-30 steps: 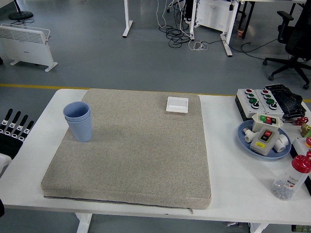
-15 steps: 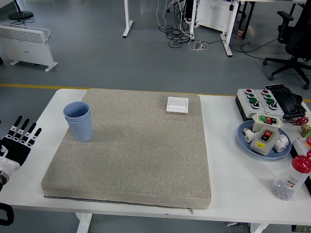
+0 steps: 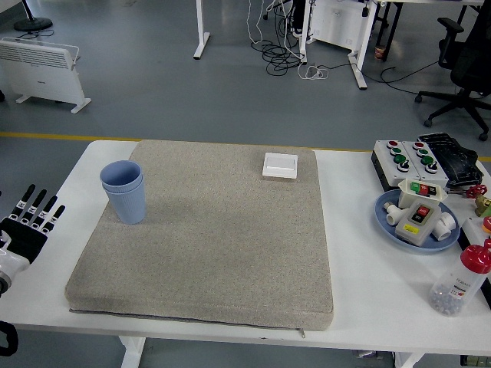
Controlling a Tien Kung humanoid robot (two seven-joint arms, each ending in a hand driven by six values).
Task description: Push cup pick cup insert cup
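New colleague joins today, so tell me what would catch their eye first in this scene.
The blue nested cups stand upright at the far left of the grey mat. A white switch plate lies near the mat's far edge. The left hand hangs at the table's left edge, fingers spread, holding nothing.

The left robot hand (image 3: 29, 222) sits at the picture's left edge above the tabletop (image 3: 46, 264), fingers (image 3: 42, 208) straight and spread, pointing forward, holding nothing.
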